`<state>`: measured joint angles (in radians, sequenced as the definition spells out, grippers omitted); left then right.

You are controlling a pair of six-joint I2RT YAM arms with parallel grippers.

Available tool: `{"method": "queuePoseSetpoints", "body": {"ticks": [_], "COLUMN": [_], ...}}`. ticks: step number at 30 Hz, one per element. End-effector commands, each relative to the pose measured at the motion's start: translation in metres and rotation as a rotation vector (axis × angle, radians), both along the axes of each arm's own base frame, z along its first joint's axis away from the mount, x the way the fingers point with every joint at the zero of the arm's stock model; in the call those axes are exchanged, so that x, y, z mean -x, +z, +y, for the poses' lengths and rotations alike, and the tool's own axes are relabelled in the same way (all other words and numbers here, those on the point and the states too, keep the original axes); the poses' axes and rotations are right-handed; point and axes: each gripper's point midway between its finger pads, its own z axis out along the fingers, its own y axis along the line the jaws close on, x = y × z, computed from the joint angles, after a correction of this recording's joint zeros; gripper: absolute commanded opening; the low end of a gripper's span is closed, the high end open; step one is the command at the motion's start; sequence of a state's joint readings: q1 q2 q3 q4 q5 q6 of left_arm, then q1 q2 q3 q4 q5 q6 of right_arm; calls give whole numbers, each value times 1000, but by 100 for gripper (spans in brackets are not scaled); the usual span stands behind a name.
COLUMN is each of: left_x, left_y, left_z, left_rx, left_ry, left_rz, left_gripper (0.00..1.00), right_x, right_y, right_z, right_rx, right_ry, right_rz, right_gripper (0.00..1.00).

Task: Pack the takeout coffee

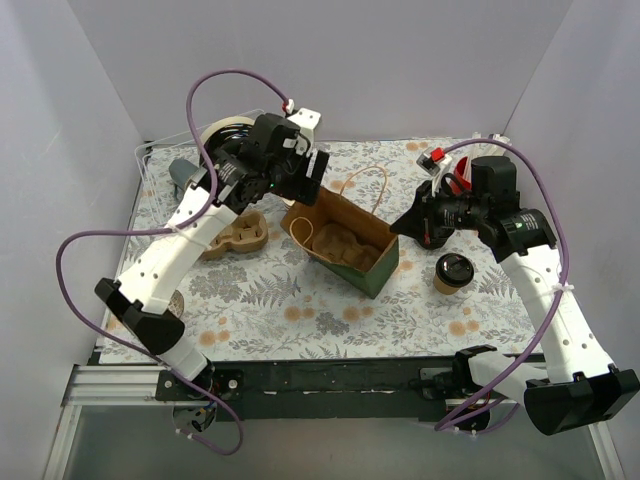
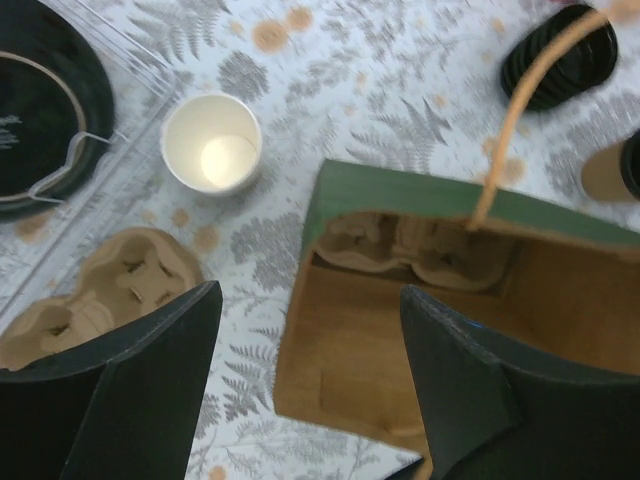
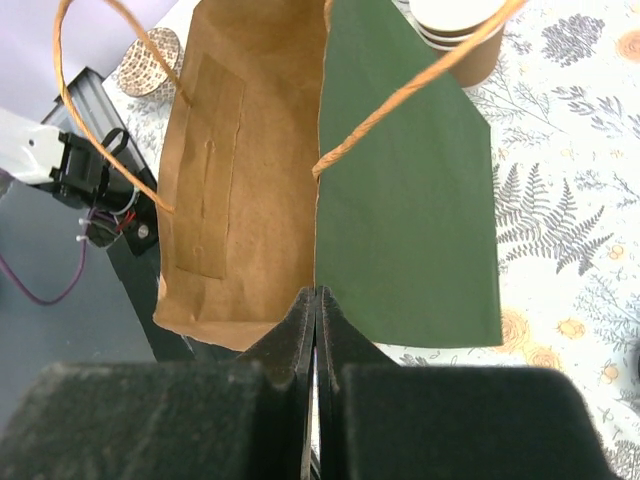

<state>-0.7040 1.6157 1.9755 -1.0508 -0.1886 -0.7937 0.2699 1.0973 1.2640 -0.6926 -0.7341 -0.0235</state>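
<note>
The takeout coffee stands lidded on the counter, just beside the right arm. The right fingers pinch the paper bag at its rim; best hold the mouth taut. The left fingers hover wide above its far-left rim. Inside sits a cup carrier.

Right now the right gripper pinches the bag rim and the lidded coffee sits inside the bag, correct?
No. The takeout coffee stands on the table beside the paper bag, per the top view; the right gripper does pinch the rim.
</note>
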Motion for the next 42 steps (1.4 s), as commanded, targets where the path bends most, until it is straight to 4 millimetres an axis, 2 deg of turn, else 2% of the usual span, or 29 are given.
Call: {"method": "queuePoseSetpoints", "body": {"ticks": [1, 4, 5, 9, 14, 17, 18, 19, 21, 22, 25, 29, 30, 31, 32, 33, 35, 36, 37, 38, 39, 40, 42], "left_x": [61, 65, 59, 44, 40, 43, 42, 41, 42, 43, 51, 67, 71, 74, 77, 79, 80, 83, 84, 88, 96, 99, 106], "left_y": [9, -11, -15, -25, -42, -48, -47, -45, -44, -43, -43, -22, -22, -9, -5, -11, 1, -2, 3, 6, 18, 12, 19], "left_z": [4, 15, 23, 35, 21, 21, 23, 25, 23, 21, 10, -10, -12, -14, -16, -16, -17, -17, -20, -21, -18, -21, -17], "left_rx": [65, -25, -70, -158, -146, -146, -151, -158, -148, -139, -76, 90, 130, 176, 203, 220, 259, 263, 285, 303, 337, 361, 389], "left_ry": [-209, -226, -193, -155, -187, -180, -170, -159, -169, -178, -221, -254, -241, -256, -261, -249, -259, -272, -297, -314, -339, -372, -385], "left_rz": [66, 93, 81, 34, 71, 98, 94, 88, 87, 89, 116, 139, 163, 122, 112, 121, 75, 79, 55, 37, -10, -30, -77], "left_gripper": [73, 77, 77, 76, 74, 70, 67, 53, 38, 24, 1, 0, 0, 0, 0, 0, 0, 0, 0, 0, 0, 0, 0], "right_x": [7, 12, 13, 14, 18, 19, 17, 15, 11, 7, -4, -16, -16, -19, -20, -21, -19, -17, -14, -15, -7, -6, 1], "right_y": [9, 1, 0, -5, -6, -7, -7, -7, -1, 3, 24, 47, 47, 52, 52, 50, 47, 50, 44, 53, 60, 47, 50], "right_z": [7, 9, 9, 10, 9, 7, 7, 6, 6, 5, 7, 7, 5, 5, 4, 4, 4, 4, 5, 6, 5, 5, 4], "right_rx": [-26, -26, -26, -27, -27, -20, -17, -10, -11, -10, -32, -78, -85, -92, -92, -97, -95, -100, -107, -145, -167, -167, -186], "right_ry": [106, 141, 147, 158, 170, 165, 160, 148, 129, 112, 77, 9, -4, -19, -26, -38, -32, -31, -27, -36, -32, -30, -29], "right_rz": [-105, -103, -104, -98, -113, -124, -128, -128, -142, -154, -203, -282, -296, -325, -334, -312, -300, -306, -298, -332, -370, -358, -392], "right_gripper": [1, 1, 1, 1, 1, 1, 1, 1, 1, 1, 1, 1, 1, 1, 1, 1, 1, 1, 1, 1, 1, 1, 1]}}
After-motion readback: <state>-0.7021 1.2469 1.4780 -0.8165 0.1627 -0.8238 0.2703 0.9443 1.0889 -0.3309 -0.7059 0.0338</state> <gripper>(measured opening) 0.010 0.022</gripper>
